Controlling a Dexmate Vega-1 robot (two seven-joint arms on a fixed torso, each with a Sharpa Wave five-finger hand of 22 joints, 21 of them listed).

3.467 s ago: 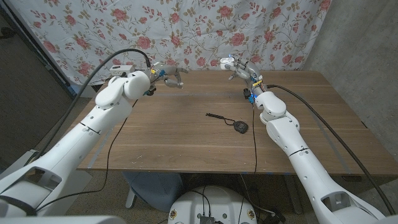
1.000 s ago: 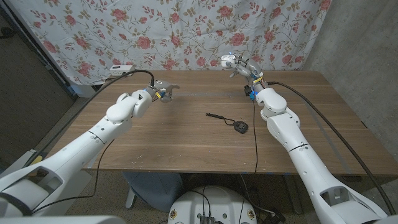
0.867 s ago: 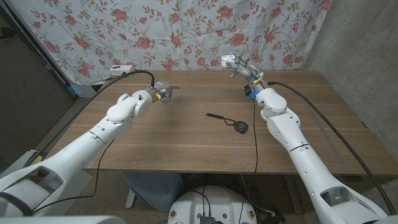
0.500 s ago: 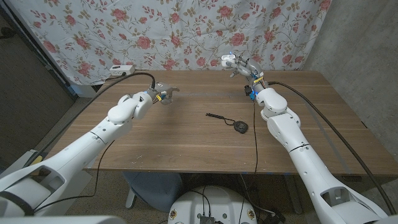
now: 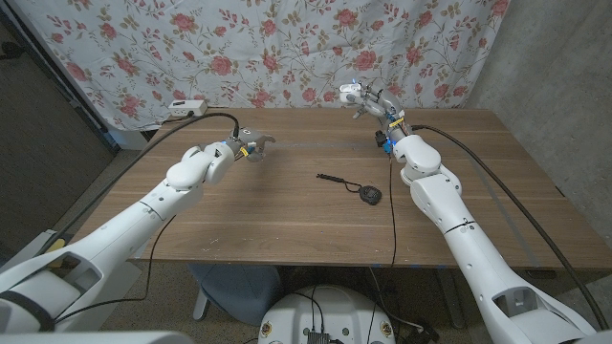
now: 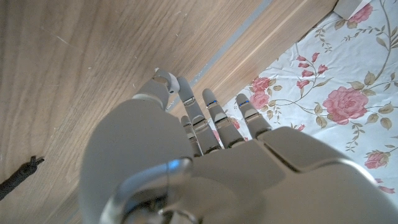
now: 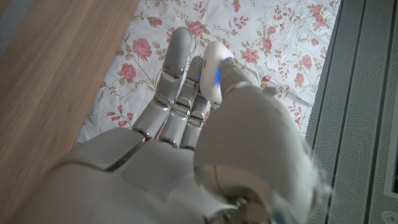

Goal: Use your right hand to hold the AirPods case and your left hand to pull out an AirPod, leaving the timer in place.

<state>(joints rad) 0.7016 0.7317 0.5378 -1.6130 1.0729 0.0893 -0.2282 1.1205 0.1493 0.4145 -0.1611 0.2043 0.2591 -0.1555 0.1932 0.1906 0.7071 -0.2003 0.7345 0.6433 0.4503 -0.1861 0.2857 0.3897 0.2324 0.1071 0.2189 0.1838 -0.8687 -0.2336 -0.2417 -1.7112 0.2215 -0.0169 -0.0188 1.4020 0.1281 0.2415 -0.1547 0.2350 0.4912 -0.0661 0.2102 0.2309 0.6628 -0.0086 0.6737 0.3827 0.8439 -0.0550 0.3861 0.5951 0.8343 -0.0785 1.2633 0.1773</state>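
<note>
We see the right hand (image 5: 361,98) raised over the far edge of the wooden counter (image 5: 287,205), its fingers (image 7: 177,53) pinching the small white glossy AirPods case (image 7: 213,71). The left hand (image 5: 251,146) hovers well apart, fingers (image 6: 205,112) loosely spread and holding nothing. The round black timer with cord (image 5: 369,195) lies mid-counter.

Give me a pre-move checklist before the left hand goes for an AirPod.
1. Right hand holds the white AirPods case: ok, raised at the table's far edge.
2. Case lid open: cannot tell.
3. Left hand holds nothing, fingers apart: ok.
4. Left hand near the case: not ok, well apart, over the table's left side.
5. Timer on the table, clear of both hands: ok.
</note>
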